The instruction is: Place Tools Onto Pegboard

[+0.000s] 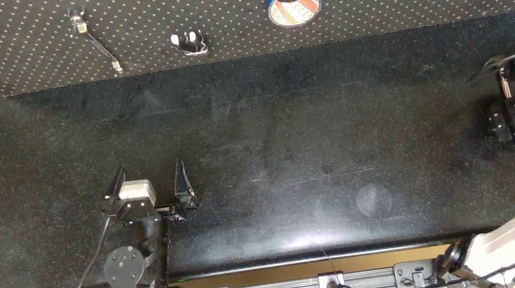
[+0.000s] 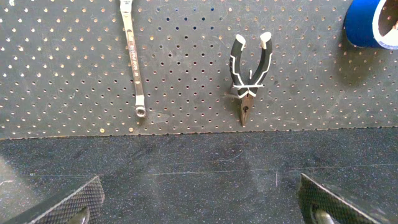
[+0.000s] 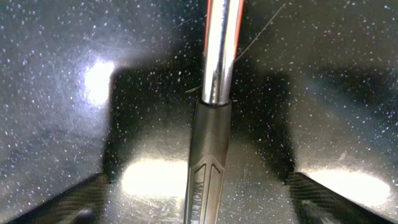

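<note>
Hung on pegboard ahead of left gripper (jaws spread, empty): wrench, pliers, tape roll; outstanding: chrome-shafted tool, possibly a screwdriver, lying ungripped between spread jaws of right gripper.

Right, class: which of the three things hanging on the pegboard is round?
The blue tape roll; the silver wrench and the black-handled pliers are both long and narrow.

wrench l of pliers, tape r, on pegboard.
</note>
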{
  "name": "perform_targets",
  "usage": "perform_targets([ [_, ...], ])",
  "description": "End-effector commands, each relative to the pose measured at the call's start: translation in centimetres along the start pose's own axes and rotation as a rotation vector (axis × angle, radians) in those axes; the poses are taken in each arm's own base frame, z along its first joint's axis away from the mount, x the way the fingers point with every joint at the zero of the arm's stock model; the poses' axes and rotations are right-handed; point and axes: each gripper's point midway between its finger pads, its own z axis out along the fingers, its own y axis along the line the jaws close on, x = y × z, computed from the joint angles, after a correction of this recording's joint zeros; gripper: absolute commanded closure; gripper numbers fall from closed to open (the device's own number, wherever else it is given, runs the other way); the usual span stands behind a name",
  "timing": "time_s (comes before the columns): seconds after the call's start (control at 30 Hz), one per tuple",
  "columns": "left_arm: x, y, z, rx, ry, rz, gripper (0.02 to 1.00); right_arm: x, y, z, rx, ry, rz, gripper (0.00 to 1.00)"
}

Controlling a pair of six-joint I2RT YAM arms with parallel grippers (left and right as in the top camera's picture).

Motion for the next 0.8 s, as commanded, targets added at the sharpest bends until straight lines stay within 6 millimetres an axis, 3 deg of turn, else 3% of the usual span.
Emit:
perform_targets([
  [0.03, 0.1, -0.2, 0.0, 0.013, 0.001, 0.009, 0.023, 0.1, 0.3, 0.5, -0.016, 0.01, -0.015, 0.408],
  [0.23, 0.1, -0.2, 0.0, 0.013, 0.001, 0.009, 0.023, 0.1, 0.3, 0.5, -0.014, 0.007, -0.015, 0.866],
  [0.37, 0.1, -0.2, 0.0, 0.013, 0.001, 0.009, 0.023, 0.1, 0.3, 0.5, -0.014, 0.007, -0.015, 0.921],
  [0.6, 0.1, -0.2, 0.0, 0.013, 0.001, 0.009, 0.023, -0.3, 0.1, 0.4, -0.004, -0.01, -0.002, 0.923],
  [0.7, 0.1, -0.2, 0.0, 0.013, 0.001, 0.009, 0.023, -1.1, 0.2, -1.0, -0.001, -0.07, 0.03, 0.925],
  [0.8, 0.1, -0.2, 0.0, 0.013, 0.001, 0.009, 0.023, -2.7, 1.0, -4.0, -0.022, -0.206, 0.041, 0.925],
])
